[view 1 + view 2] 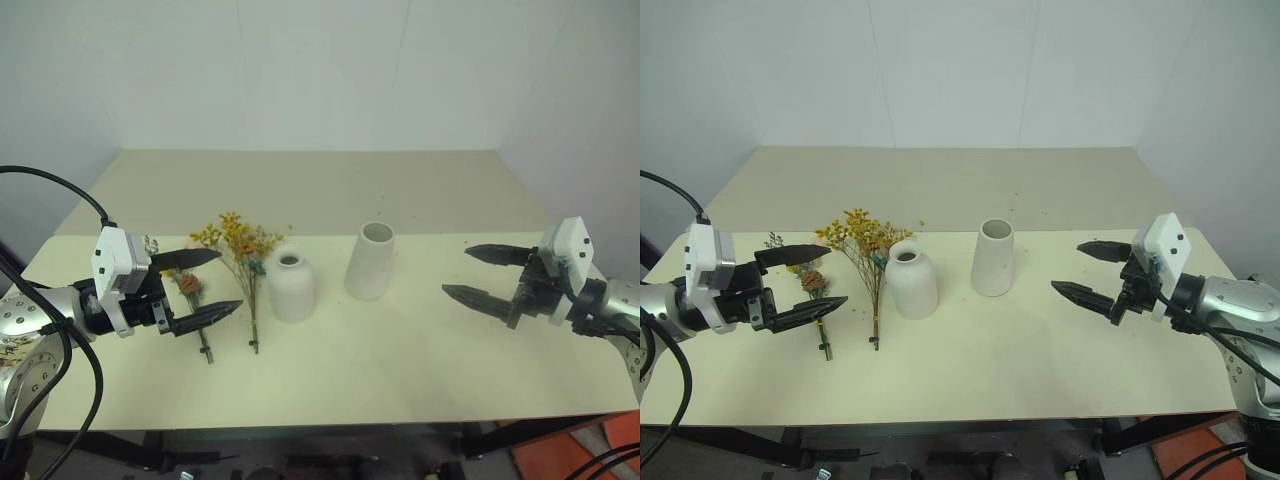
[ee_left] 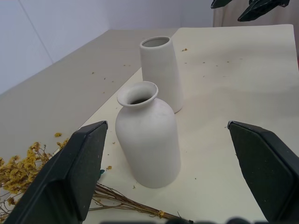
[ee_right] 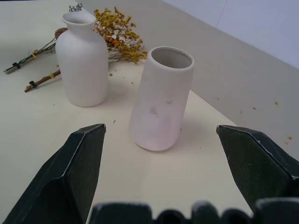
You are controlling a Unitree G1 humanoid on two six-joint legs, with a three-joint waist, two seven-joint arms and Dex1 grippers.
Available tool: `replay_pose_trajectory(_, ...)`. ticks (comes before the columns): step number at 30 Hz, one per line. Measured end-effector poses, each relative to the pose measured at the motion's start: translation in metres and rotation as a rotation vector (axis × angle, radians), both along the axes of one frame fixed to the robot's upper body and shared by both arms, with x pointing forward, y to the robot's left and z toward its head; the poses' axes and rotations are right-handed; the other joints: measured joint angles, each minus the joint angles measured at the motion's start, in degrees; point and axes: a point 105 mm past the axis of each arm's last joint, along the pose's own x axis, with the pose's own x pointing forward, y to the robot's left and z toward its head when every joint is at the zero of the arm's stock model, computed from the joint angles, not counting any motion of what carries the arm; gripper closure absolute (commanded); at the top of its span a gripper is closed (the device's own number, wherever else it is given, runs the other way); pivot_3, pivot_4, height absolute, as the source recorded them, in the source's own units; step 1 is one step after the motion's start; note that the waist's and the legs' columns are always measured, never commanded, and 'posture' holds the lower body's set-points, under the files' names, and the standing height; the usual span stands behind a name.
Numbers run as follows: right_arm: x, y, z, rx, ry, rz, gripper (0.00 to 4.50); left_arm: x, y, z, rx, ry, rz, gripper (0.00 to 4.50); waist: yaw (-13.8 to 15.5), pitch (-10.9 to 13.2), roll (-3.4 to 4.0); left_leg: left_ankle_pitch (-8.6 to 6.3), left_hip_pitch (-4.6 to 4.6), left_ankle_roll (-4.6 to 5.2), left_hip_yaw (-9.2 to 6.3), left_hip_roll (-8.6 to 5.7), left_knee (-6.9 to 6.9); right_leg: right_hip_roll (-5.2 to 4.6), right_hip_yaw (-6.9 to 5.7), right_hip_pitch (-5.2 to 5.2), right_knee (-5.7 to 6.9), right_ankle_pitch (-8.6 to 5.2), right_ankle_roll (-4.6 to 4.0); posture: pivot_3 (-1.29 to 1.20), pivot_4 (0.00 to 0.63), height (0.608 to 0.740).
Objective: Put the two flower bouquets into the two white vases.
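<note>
Two bouquets lie flat on the table, left of the vases. The bushy yellow-orange bouquet (image 1: 243, 250) has its stems pointing toward the front edge. The sparse bouquet (image 1: 190, 287) with a pinecone lies just left of it, partly behind my left gripper (image 1: 208, 284), which hovers open and empty above it. The squat narrow-necked vase (image 1: 291, 285) stands upright beside the yellow bouquet. The taller tapered vase (image 1: 371, 260) stands to its right. My right gripper (image 1: 478, 273) is open and empty, right of the tapered vase and pointing toward it.
The cream table (image 1: 400, 370) runs on to a beige surface (image 1: 320, 190) behind it, against white walls. Small flower crumbs are scattered on the table. Open room lies between the tapered vase and my right gripper and along the front edge.
</note>
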Motion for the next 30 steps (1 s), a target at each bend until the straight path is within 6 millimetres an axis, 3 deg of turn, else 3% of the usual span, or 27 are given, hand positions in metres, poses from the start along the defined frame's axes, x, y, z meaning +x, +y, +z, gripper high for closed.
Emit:
replay_pose_trajectory(10, 0.000, 0.000, 0.000, 0.000, 0.002, 0.003, 0.04, 0.001, 0.002, 0.001, -0.010, -0.003, 0.025, 0.00, -0.03, 0.00, 0.00, 0.00, 0.02, 0.00, 0.00, 0.00, 0.00, 0.01, 0.00, 0.00, 0.00, 0.00, 0.00, 0.00, 0.150, 0.740)
replay_pose_trajectory(15, 0.004, 0.004, 0.004, 0.004, -0.010, 0.017, 0.04, 0.009, 0.007, 0.003, 0.009, 0.040, 0.154, 0.00, -0.04, 0.00, 0.00, 0.00, 0.02, 0.00, -0.01, 0.01, 0.01, 0.01, 0.00, 0.01, 0.01, 0.00, 0.00, 0.00, 0.150, 0.740)
replay_pose_trajectory(20, 0.010, 0.016, 0.003, 0.023, -0.001, 0.059, 0.04, 0.026, 0.009, 0.020, 0.058, 0.075, 0.340, 0.00, 0.07, 0.01, -0.02, 0.00, 0.00, 0.00, -0.06, 0.00, 0.02, 0.03, -0.03, 0.01, 0.00, 0.00, 0.02, 0.00, 0.150, 0.740)
replay_pose_trajectory(26, 0.017, 0.024, 0.006, 0.027, -0.009, 0.109, 0.04, 0.042, 0.014, 0.021, 0.168, 0.337, 0.642, 0.00, 0.03, 0.04, -0.07, 0.00, -0.07, 0.00, -0.17, -0.05, 0.07, 0.03, -0.11, 0.01, 0.01, -0.07, 0.17, 0.00, 0.150, 0.740)
replay_pose_trajectory(30, 0.020, 0.024, 0.002, 0.023, 0.005, 0.119, 0.04, 0.043, 0.023, 0.002, 0.248, 0.507, 0.714, 0.00, -0.44, 0.05, -0.08, 0.00, -0.08, 0.00, -0.18, 0.01, -0.03, 0.08, -0.07, -0.14, 0.07, 0.00, 0.03, 0.00, 0.150, 0.740)
